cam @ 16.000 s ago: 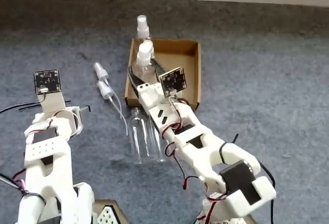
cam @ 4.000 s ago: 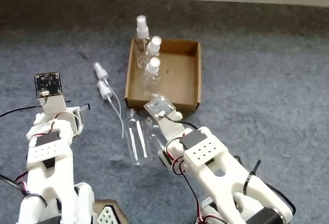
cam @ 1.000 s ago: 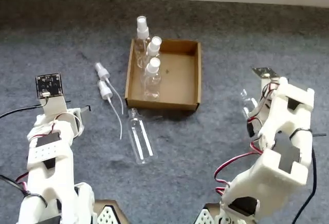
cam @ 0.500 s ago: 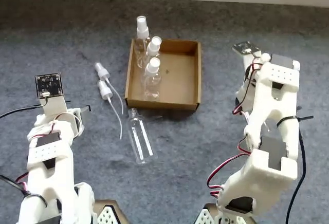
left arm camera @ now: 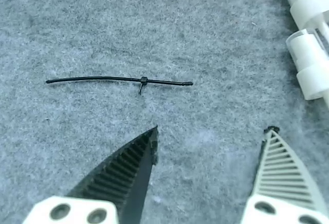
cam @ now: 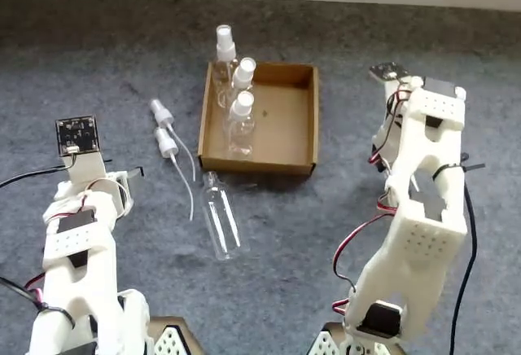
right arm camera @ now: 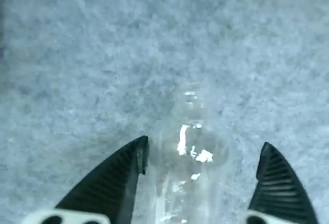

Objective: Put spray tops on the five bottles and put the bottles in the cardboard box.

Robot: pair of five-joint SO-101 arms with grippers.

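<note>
Right claw [right arm camera: 204, 144] is over a bottle [right arm camera: 187, 154] beside the box [cam: 285, 131].
The claw is wide open, with its fingers around the clear, topless bottle. The left claw [left arm camera: 212, 129] is wide open and holds nothing, over the carpet near a black tie [left arm camera: 144, 80] and two tops [left arm camera: 308, 39]. A second bottle [cam: 221, 225] lies in front of the box.
</note>
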